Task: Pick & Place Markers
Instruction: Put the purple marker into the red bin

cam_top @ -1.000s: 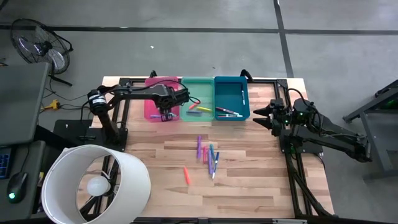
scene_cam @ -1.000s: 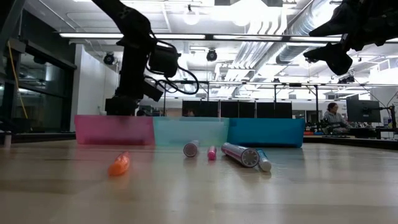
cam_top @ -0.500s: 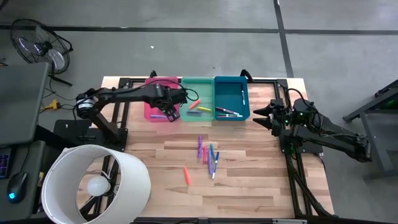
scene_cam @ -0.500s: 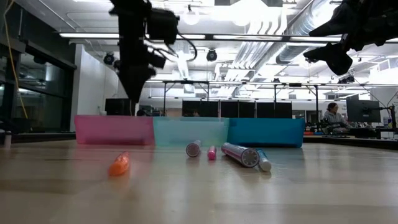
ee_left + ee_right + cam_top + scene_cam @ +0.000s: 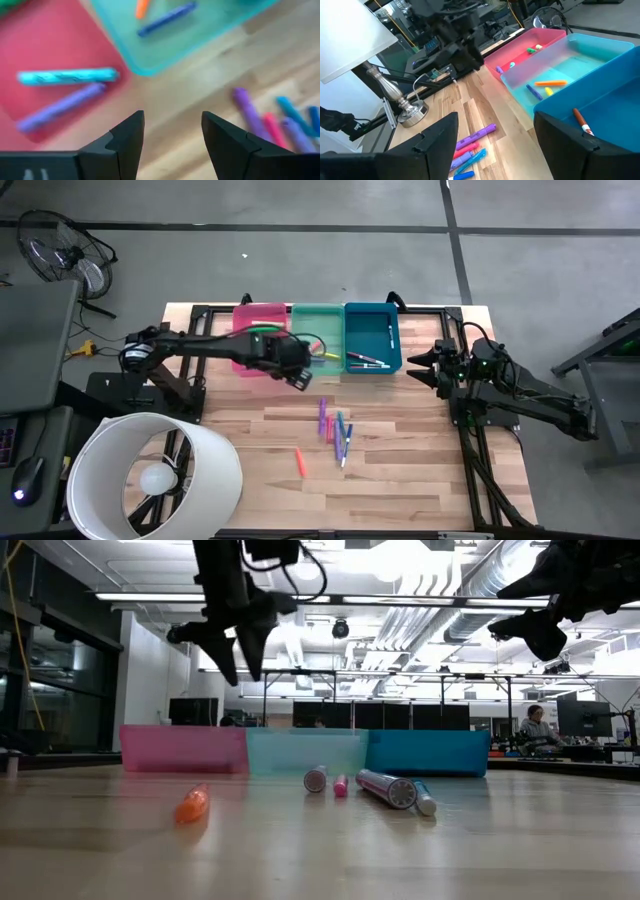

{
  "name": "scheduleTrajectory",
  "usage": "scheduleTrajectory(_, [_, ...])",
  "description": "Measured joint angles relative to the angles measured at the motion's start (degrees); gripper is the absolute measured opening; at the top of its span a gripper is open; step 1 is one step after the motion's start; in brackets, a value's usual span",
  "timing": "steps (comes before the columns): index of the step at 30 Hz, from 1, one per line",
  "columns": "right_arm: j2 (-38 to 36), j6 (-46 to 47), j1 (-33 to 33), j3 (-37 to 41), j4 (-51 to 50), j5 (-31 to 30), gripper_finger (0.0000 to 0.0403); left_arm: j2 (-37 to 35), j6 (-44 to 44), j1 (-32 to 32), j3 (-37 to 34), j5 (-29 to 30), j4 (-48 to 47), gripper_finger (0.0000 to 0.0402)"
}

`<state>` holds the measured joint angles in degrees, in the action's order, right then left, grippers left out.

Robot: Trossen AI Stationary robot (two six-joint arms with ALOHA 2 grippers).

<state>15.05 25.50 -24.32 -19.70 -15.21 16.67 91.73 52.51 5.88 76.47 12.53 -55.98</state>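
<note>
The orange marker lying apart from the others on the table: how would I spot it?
Start at the three bins along the wooden table's far edge, then go to the marker cluster at its middle. The orange marker lies alone beyond that cluster, toward the lamp shade, touching nothing.

Showing two matte black jointed metal arms [image 5: 210,340], each ending in blunt, wedge-shaped black plastic fingers [image 5: 127,137].

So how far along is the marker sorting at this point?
Partly done: markers already lie in the pink plastic bin, green bin and blue bin. The left gripper hangs open and empty. A cluster of markers and an orange marker remain on the table.
</note>
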Motion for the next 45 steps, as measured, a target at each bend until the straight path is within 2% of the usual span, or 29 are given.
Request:
scheduleTrajectory(5, [0.0,0.0,0.0,0.0,0.0,0.0,0.0250,3.7,7.8,-3.5,0.5,-3.0,2.5,0.0193])
scheduleTrajectory(13, [0.0,0.0,0.0,0.0,0.0,0.0,0.0250,11.8,13.8,-7.2,8.0,-6.7,1.5,0.0193])
scheduleTrajectory(23, [0.0,0.0,0.0,0.0,0.0,0.0,0.0250,21.7,16.3,-9.3,19.7,-9.1,2.3,0.0193])
scheduleTrajectory(25, [0.0,0.0,0.0,0.0,0.0,0.0,0.0250,22.9,16.8,-9.8,20.9,-9.1,-1.0,0.0193])
scheduleTrajectory(28, [0.0,0.0,0.0,0.0,0.0,0.0,0.0250,25.5,17.5,-9.8,23.8,-9.3,0.9,0.0193])
scheduleTrajectory(30, [0.0,0.0,0.0,0.0,0.0,0.0,0.0250,26.2,18.2,-10.1,24.3,-9.7,-2.3,0.0193])
scheduleTrajectory(32, [0.0,0.0,0.0,0.0,0.0,0.0,0.0250,27.2,18.7,-10.1,25.5,-10.1,0.0,0.0193])
scheduleTrajectory(36, [0.0,0.0,0.0,0.0,-0.1,0.0,0.0250,28.9,19.8,-10.2,25.8,-10.3,-1.4,0.0193])
scheduleTrajectory(45, [0.0,0.0,0.0,0.0,0.0,0.0,0.0250,28.5,21.5,-10.1,26.0,-9.2,-2.3,0.0193])
